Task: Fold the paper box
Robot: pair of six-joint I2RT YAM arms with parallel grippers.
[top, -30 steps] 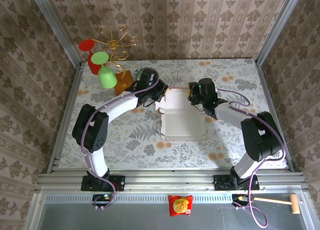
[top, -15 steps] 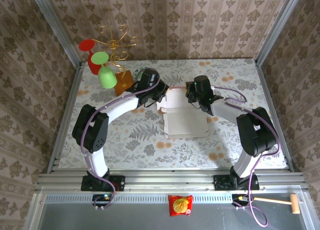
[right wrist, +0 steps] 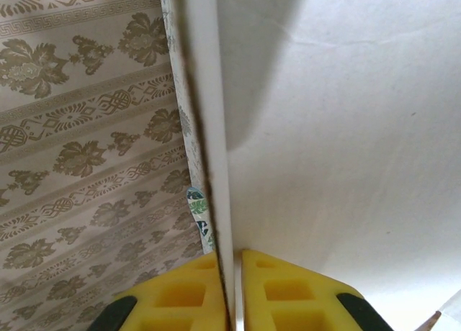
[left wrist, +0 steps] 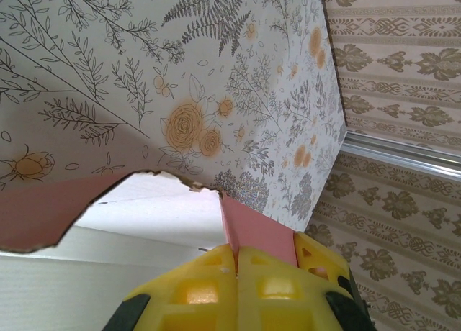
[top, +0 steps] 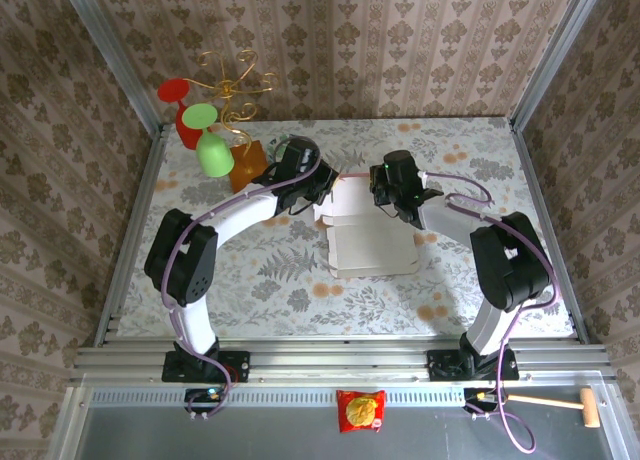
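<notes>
At centre of the top view, the paper box (top: 368,245) lies white side up, its body running down-frame from both grippers. Left gripper (top: 322,187) is at the box's upper-left corner, fingers clamped on a pink flap (left wrist: 258,227). Right gripper (top: 384,192) is at the upper-right corner, fingers (right wrist: 277,288) pinched on a white panel edge with almost no gap. So the held edge spans left-right between the arms, both equally near. My read: next move opens the left gripper.
</notes>
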